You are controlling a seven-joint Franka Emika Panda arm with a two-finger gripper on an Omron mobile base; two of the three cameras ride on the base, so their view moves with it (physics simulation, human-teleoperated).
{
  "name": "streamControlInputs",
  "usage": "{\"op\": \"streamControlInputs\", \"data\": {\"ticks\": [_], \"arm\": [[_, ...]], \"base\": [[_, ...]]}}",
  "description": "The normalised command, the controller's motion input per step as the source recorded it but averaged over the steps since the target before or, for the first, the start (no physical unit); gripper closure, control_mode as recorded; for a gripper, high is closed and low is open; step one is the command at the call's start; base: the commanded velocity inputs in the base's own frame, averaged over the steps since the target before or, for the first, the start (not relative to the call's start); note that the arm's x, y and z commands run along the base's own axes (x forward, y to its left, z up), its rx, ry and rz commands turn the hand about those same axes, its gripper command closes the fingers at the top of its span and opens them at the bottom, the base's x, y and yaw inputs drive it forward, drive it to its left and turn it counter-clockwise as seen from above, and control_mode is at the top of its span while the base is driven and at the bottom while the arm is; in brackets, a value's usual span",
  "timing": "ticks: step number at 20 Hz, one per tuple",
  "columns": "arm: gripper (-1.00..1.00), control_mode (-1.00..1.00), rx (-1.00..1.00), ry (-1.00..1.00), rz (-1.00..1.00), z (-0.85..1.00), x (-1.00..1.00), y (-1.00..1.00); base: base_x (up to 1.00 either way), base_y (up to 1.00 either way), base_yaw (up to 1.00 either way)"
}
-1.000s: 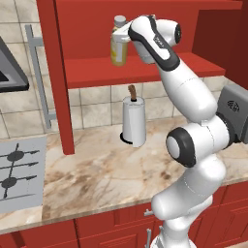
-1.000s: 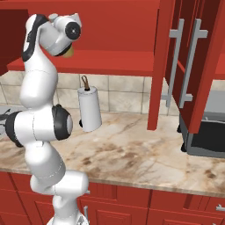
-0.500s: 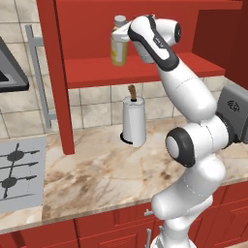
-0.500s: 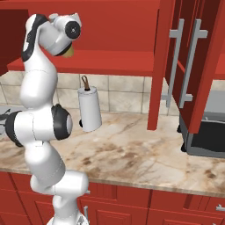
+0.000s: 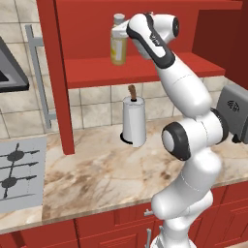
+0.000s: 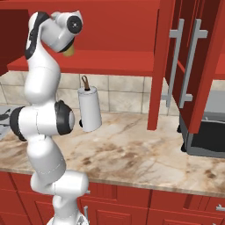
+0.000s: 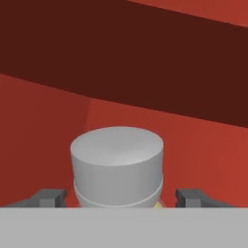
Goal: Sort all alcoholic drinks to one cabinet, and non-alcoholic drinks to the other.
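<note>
Pale-yellow juice bottle (image 5: 118,46) with a grey-white cap is held upright in the gripper above the red shelf (image 5: 101,73) of the open wall cabinet, at upper centre of the left base view. The white arm rises from the lower right of that frame and bends over so that its hand sits against the bottle's right side. Below the shelf, a paper towel roll (image 5: 133,121) stands on the marble counter (image 5: 97,179), and a stove top (image 5: 19,172) lies at the left edge.

Right base view: the arm occupies the left of the frame, its hand at upper left covering most of the juice bottle (image 6: 69,51); only a yellow sliver shows below the hand. The paper towel roll (image 6: 89,108) stands at centre left. Two cabinet doors, each with one silver bar handle, hang open at upper right.

Hand view: the bottle cap (image 7: 116,165) lies at lower centre. The gripper (image 7: 117,197) straddles it, fingers closed on the bottle below the cap, holding it.
</note>
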Motion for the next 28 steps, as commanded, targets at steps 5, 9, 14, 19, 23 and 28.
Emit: {"op": "streamControlInputs", "data": {"ticks": [5,9,14,19,23,28], "arm": [[-1.0,-1.0,0.0,-0.03,0.0,0.0,0.01,-0.02],[-1.0,-1.0,0.0,-0.05,0.0,0.0,0.0,-0.05],[-1.0,-1.0,0.0,-0.03,0.0,0.0,0.03,0.0],[-1.0,-1.0,0.0,-0.01,0.0,-0.03,0.13,-0.05],[-1.0,-1.0,0.0,0.0,0.0,-0.05,0.16,-0.08],[-1.0,-1.0,0.0,0.0,0.0,-0.04,0.1,-0.11]], "base": [[0.0,0.0,0.0],[0.0,0.0,0.0],[0.0,0.0,0.0],[0.0,0.0,0.0],[0.0,0.0,0.0],[0.0,0.0,0.0]]}}
